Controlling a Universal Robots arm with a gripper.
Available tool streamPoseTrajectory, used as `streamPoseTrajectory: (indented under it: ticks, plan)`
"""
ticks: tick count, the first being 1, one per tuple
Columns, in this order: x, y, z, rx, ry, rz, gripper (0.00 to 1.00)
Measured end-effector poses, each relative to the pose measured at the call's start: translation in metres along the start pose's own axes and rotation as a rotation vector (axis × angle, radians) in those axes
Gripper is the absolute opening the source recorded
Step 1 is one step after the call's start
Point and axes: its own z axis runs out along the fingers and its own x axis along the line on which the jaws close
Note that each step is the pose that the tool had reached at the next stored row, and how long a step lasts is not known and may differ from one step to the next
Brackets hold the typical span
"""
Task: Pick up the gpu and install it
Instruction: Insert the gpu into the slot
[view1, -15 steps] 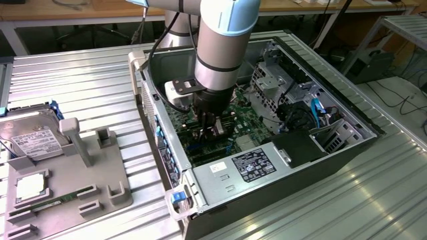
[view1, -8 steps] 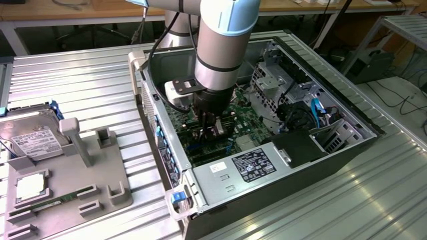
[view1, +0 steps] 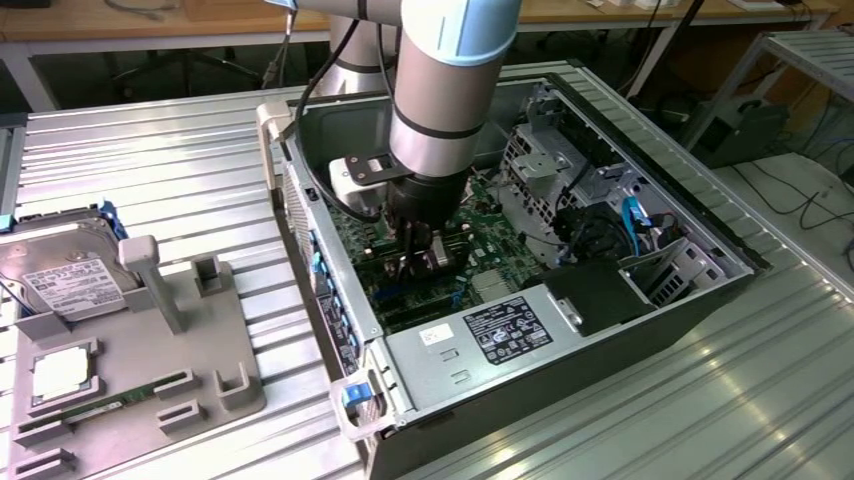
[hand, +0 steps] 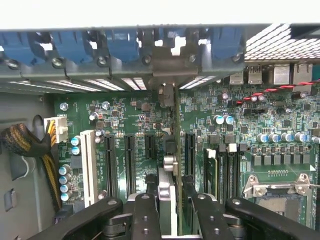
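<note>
Gripper (hand: 170, 200) clamped on the gpu (hand: 176, 150), held edge-on over the motherboard (hand: 125, 120) slots inside the case (view1: 694, 215). Card judged light, stiff, fragile; best held by its top edge

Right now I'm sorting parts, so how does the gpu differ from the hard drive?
The gpu stands on edge inside the computer case, gripped by the hand; the hard drive leans in the grey holder outside it. The gpu looks thin; the hard drive is boxy, white-labelled.
</note>
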Motion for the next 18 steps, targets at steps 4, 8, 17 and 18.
streamPoseTrajectory:
  ticks: [4, 8, 17, 18]
  plan:
    - [0.0, 0.0, 0.0001, 0.0001, -0.0002, 0.0, 0.3]
    - [-0.0001, -0.0001, -0.0025, 0.0001, -0.0001, 0.0, 0.3]
    - [-0.0003, 0.0011, -0.0033, 0.0, -0.0001, 0.0, 0.3]
    - [-0.0003, 0.0011, -0.0033, 0.0, -0.0001, -0.001, 0.3]
